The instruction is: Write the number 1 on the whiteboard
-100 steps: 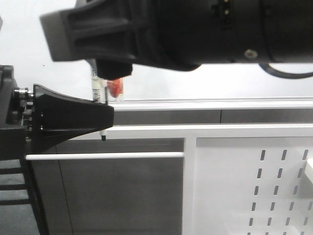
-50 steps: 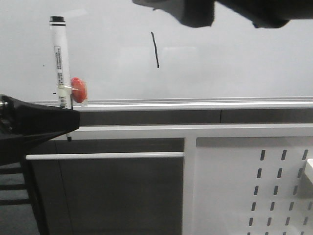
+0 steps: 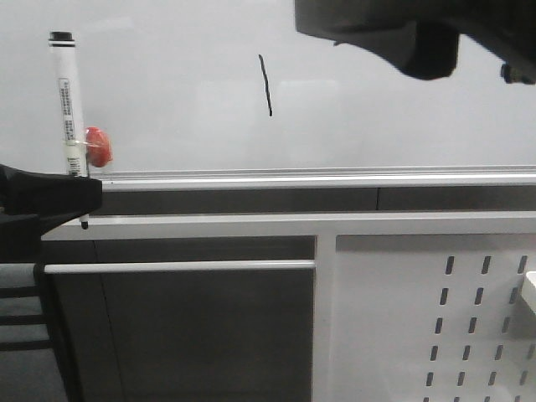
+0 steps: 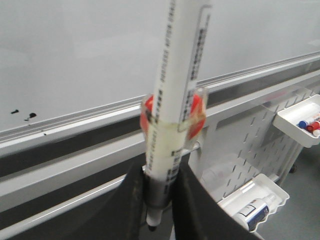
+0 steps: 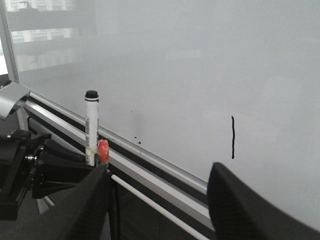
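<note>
The whiteboard (image 3: 167,92) fills the upper part of the front view, its silver rail (image 3: 335,177) running along its lower edge. Below the rail stands a white perforated panel (image 3: 435,318), with small white trays (image 4: 300,120) hung on it that hold markers and a bottle. The right arm (image 3: 419,29) looms dark across the upper right of the whiteboard; its end effector (image 5: 157,200) stands wide apart with nothing between the fingers, well above the rail. The left end effector (image 4: 159,200) sits low at the whiteboard's left end, clamped on the lower barrel of a white marker (image 3: 67,105). The marker stands upright against the board, black cap end up and tip pointing down past the rail. A red clip-like piece (image 3: 97,147) is taped to its barrel just above the rail. The number 1 (image 3: 265,85), a thin, slightly slanted black stroke, sits on the whiteboard above the rail, well to the right of the marker. Tiny black specks (image 4: 24,116) dot the board just above the rail.
</note>
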### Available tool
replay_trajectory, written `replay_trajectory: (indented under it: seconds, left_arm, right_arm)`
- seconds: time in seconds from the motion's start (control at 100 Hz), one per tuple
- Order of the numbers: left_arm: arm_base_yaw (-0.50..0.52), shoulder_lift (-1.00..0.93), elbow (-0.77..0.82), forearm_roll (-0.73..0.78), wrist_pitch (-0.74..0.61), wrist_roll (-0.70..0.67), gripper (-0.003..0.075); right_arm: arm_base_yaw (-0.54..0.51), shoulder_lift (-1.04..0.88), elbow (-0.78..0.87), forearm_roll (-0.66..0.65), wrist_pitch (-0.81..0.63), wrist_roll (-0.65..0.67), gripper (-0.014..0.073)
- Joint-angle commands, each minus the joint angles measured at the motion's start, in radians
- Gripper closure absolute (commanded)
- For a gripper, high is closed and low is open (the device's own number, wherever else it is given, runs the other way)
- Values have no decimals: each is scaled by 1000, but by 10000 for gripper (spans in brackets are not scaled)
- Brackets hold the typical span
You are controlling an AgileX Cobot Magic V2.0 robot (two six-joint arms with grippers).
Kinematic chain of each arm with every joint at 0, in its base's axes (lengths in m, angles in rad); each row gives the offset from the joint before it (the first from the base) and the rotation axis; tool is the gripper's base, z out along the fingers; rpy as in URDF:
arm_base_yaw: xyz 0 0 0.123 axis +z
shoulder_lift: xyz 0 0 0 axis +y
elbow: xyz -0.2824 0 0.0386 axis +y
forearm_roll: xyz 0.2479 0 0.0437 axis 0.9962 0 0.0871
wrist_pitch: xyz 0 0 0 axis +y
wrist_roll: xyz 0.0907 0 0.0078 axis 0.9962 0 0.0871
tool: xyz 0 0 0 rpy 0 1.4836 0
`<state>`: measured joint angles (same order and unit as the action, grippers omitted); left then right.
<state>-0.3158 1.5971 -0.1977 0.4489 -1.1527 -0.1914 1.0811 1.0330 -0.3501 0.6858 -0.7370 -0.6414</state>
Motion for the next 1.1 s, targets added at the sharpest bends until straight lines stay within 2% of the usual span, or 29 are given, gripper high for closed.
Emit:
replay_trajectory:
  seconds: [0.0, 0.37, 0.68, 0.77, 0.98, 1.09]
  left_arm:
    - [2, -31, -11, -58, -198, 23, 742]
    - [2, -31, -59, -119, -198, 50, 742]
    - [-3, -31, -92, -255, -198, 70, 742]
    - [-33, -31, -101, -297, -198, 107, 742]
    - [-182, -31, -138, -552, -188, 236, 742]
    - [-231, -31, -152, -658, -170, 240, 742]
  right_arm:
    - [-1, -20, -10, -19, -56, -14, 258]
    - [-1, -20, -8, -13, -41, -14, 258]
    - [-1, -20, -8, -11, -27, -14, 258]
    - [-1, -20, -8, -11, -27, -14, 258]
    - [-1, -20, -8, -11, -27, -14, 258]
    - [-1, -20, -8, -11, -24, -14, 258]
